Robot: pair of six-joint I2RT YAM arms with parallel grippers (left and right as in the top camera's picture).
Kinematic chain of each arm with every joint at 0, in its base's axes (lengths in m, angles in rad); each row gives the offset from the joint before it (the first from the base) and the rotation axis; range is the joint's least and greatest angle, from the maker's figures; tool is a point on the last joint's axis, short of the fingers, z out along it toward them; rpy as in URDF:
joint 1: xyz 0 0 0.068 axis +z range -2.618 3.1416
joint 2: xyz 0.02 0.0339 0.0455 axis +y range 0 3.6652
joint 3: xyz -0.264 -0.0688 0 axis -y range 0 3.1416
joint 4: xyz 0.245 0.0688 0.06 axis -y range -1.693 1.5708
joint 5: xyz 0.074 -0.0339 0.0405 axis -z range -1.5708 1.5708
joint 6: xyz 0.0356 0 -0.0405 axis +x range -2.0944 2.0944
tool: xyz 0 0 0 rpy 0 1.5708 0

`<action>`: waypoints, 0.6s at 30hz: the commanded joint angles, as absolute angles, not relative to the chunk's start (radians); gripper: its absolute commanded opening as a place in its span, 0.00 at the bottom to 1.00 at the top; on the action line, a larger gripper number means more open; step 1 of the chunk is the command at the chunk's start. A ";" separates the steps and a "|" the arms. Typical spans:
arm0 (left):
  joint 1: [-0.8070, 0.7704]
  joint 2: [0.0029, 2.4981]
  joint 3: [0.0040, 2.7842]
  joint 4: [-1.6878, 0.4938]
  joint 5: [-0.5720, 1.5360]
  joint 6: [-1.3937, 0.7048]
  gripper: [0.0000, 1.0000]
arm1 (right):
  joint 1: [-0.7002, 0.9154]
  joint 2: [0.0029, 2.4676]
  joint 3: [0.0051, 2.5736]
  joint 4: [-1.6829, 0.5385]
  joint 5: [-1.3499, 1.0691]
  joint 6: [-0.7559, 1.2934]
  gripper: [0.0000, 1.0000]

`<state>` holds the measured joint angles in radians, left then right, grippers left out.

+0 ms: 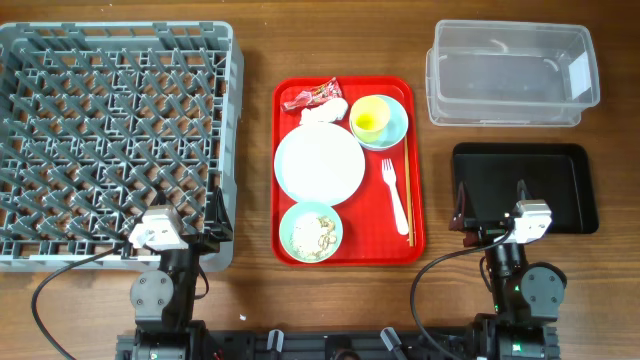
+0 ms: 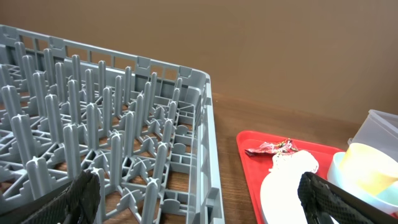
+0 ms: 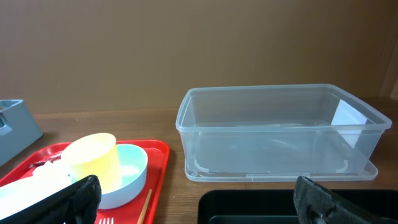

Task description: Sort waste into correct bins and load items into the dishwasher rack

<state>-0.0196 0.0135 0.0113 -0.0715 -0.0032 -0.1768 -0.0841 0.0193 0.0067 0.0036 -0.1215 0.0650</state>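
Observation:
The grey dishwasher rack (image 1: 115, 140) fills the left of the table, and its right wall (image 2: 205, 143) runs up the left wrist view. A red tray (image 1: 415, 215) holds a red wrapper (image 1: 312, 96), a white napkin (image 1: 322, 112), a white plate (image 1: 319, 165), a yellow cup (image 1: 370, 118) standing in a blue bowl (image 1: 397, 128), a second bowl with rice scraps (image 1: 311, 232) and a white fork (image 1: 392, 190). The clear tub (image 1: 510, 75) and black tray (image 1: 525, 185) lie at the right. My left gripper (image 1: 200, 225) is open at the rack's near right corner. My right gripper (image 1: 490, 210) is open over the black tray's near edge.
A thin wooden stick (image 1: 405, 215) lies along the red tray's right side beside the fork. Bare wooden table shows between the rack and the red tray (image 1: 255, 150), and between the red tray and the black tray (image 1: 437, 200). Cables trail at the front edge.

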 commanded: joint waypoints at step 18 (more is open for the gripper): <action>-0.024 0.006 0.006 -0.052 0.249 -0.463 1.00 | -0.090 0.014 0.005 0.006 -0.101 0.052 1.00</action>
